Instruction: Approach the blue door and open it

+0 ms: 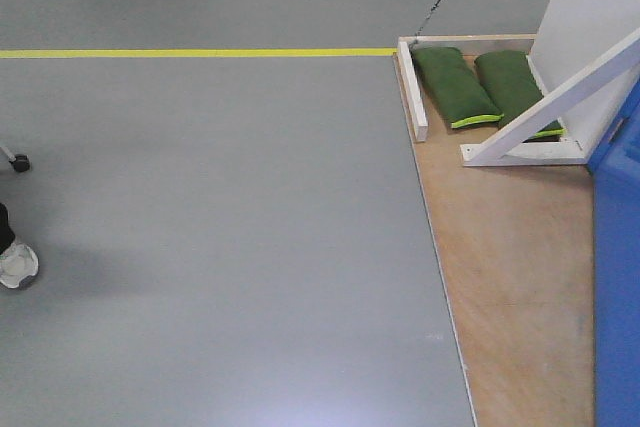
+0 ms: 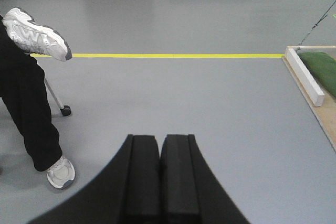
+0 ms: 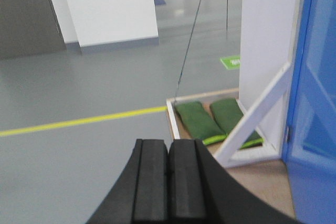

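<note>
Both pinched fully together, holding nothing: left gripper (image 2: 159, 179), right gripper (image 3: 169, 182); door (image 3: 315, 72) stands upright at far right, ahead-right of right gripper, absent from left wrist view. Right arm nearer; judged next: swing rightward.

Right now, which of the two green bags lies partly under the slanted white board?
The bag nearer the blue door. The slanted board crosses its near end; the other bag lies fully uncovered beside the low white rail.
</note>
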